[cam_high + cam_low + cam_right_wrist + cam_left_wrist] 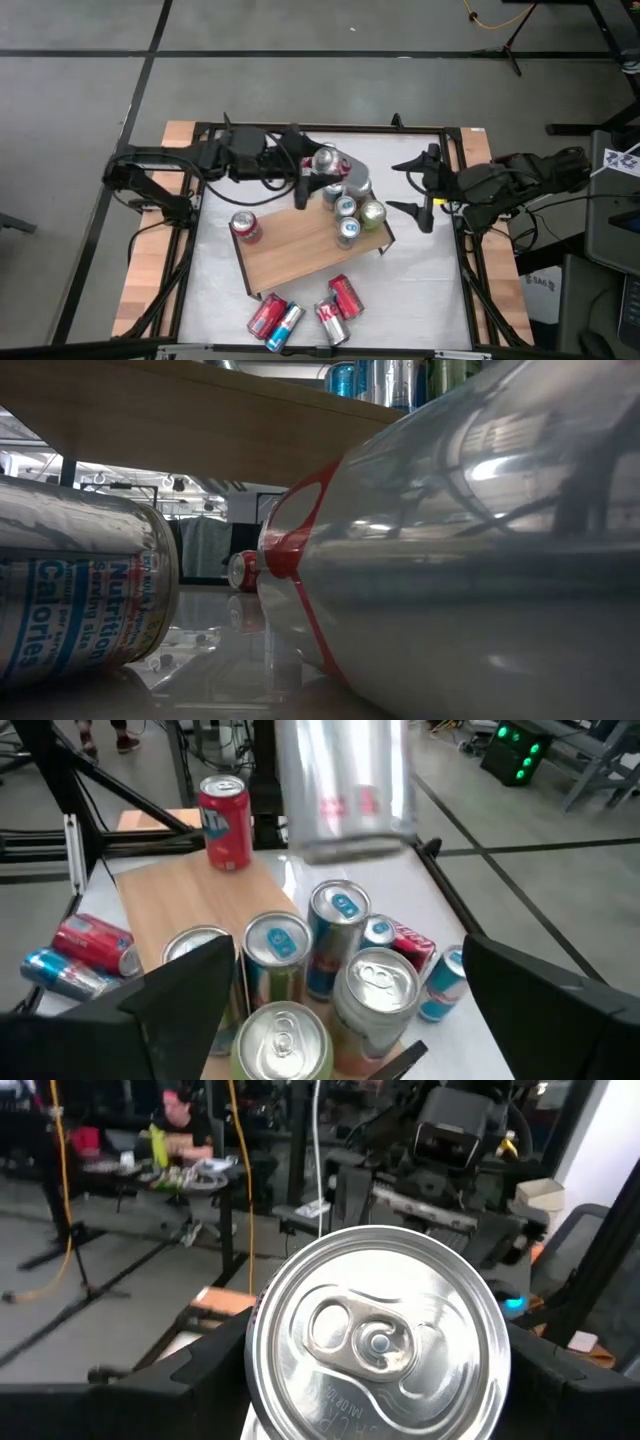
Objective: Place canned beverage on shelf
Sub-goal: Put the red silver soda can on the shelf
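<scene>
While the left gripper (318, 172) grasps a silver can (324, 160) above the far end of the shelf (290, 250), the right gripper (428, 188) hangs off the shelf's right end, its fingers spread wide and holding nothing. In the left wrist view the silver can (378, 1342) shows its pull-tab top between that arm's two dark fingers, one on each side of it. From the right wrist view the same can (345, 785) appears clear of the shelf, over the cluster of cans below it.

The shelf lies aslant on the white bench (420, 285), its wooden board running from the near left up toward the far right. A red can (245, 226) stands alone at its left end. At the right end stands a tight group of upright cans: a green can (371, 213), a blue-topped can (347, 231), and others packed just behind them under the held can; how many there are I cannot tell from above. In the right wrist view these crowd together, tops up, with the red can (224, 822) well apart from them on the bare board (190, 895).

On the bench near the shelf's front edge lie four cans on their sides: a red one (266, 316) touching a blue one (286, 326), and a silver one with red markings and another red one just beside them. In the low view two of these lying cans fill the front, with the shelf's underside (200, 420) above them.
</scene>
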You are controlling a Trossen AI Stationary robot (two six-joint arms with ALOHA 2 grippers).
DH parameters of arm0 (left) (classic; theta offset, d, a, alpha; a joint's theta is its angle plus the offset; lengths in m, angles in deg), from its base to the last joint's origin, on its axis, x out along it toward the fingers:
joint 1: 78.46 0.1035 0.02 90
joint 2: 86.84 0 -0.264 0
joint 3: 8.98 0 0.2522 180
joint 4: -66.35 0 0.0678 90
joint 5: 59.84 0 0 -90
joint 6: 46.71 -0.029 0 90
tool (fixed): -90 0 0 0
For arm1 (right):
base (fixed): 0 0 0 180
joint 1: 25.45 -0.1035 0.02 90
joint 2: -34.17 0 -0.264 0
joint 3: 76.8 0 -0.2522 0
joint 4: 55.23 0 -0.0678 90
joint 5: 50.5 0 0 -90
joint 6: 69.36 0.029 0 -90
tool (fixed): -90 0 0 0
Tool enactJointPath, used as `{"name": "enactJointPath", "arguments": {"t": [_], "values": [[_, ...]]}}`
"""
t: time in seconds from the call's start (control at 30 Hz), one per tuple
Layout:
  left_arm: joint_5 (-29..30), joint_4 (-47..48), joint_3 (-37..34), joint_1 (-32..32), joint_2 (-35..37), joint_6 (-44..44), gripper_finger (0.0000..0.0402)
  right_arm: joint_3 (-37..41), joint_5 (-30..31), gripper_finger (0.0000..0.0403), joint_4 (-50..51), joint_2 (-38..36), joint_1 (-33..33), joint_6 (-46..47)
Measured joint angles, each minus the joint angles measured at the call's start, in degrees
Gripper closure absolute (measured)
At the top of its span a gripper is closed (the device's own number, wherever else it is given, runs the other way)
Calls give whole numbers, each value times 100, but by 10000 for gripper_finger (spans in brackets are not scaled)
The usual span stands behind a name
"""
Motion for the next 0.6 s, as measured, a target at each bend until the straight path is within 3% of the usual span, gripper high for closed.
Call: {"name": "enactJointPath", "arguments": {"t": [0.37, 0.6], "values": [[-9, 1856, 4, -2, 916, 1088, 119, 1, 2, 24, 349, -91, 0, -1], [-15, 3146, 4, -53, 984, 1682, 119, 1, 4, 24, 443, -89, 0, -1]]}}
